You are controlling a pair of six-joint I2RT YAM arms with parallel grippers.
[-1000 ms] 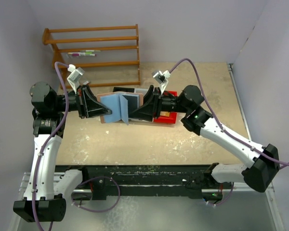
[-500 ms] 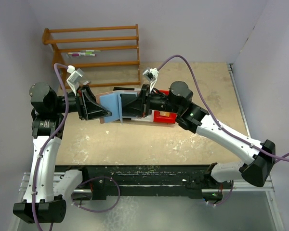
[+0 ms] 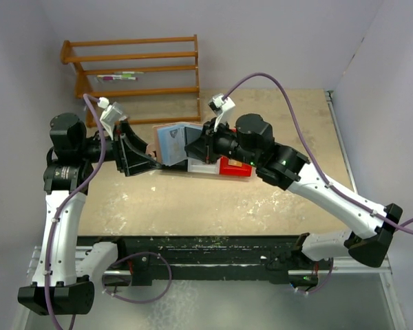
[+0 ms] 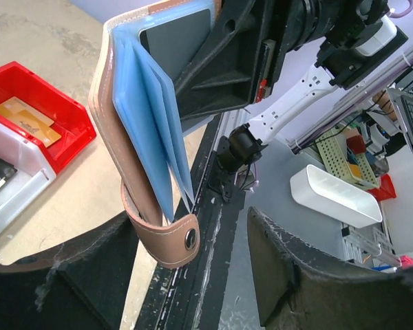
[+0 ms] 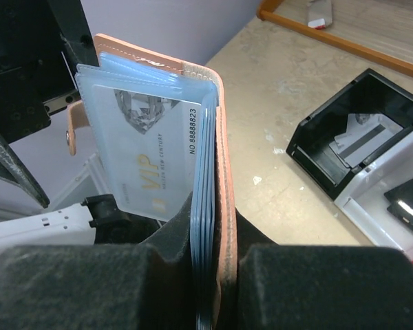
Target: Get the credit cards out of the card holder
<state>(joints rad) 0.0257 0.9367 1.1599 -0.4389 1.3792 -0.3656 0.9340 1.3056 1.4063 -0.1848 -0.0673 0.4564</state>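
The card holder (image 5: 220, 172), pinkish-brown with light blue sleeves, stands on edge above the table. My right gripper (image 5: 217, 254) is shut on its cover and sleeves. A pale card marked VIP (image 5: 148, 158) sits in the outermost clear sleeve. In the left wrist view the card holder (image 4: 134, 117) hangs with its strap tab (image 4: 171, 237) between the fingers of my left gripper (image 4: 193, 237), which is open and apart from the strap. A golden-yellow card (image 4: 24, 118) lies in the red bin (image 4: 55, 89). From above, the card holder (image 3: 172, 142) is between the left gripper (image 3: 153, 162) and the right gripper (image 3: 193, 148).
The red bin (image 3: 235, 167) and a white bin (image 3: 201, 166) sit under the right wrist. A black bin (image 5: 358, 130) holding a grey card stands beside the white bin (image 5: 392, 199). A wooden rack (image 3: 134, 75) stands at the back left. The table's near edge has a black rail (image 3: 206, 251).
My right gripper moved forward and shut on the card holder. My left gripper opened and let go of it. The holder went from being held spread to standing folded.
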